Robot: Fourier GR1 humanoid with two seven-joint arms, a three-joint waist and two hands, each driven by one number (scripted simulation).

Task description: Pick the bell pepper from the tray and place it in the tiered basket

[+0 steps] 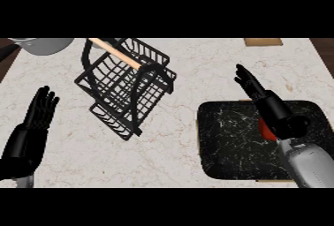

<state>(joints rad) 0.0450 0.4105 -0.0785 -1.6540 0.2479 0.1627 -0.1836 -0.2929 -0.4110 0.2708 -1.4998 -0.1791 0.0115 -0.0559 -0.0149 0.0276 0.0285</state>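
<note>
The right hand [271,107] hovered over the black tray [228,148] at the 4 o'clock side of the marble surface [171,150], its fingers straight and released, pointing toward 11 o'clock past the tray's upper edge and grasping nothing. The red bell pepper [263,129] lay in the tray, near its right half, showing only as a sliver at the left of the wrist, which hid the rest of it; whether the hand touched it could not be told. The black wire tiered basket [127,86] stood well apart from the tray, toward 11 o'clock from the view's centre, tilted in the view, with a pale wooden handle [116,53] across its top. The left hand [36,119] rested open at 8 o'clock near the surface's left edge, fingers up and holding nothing. A grey pot [42,45] sat at the far corner at 10 o'clock, partly cut off by the view's edge, and a tan board-like piece [263,42] showed at the far edge at 1 o'clock.
</note>
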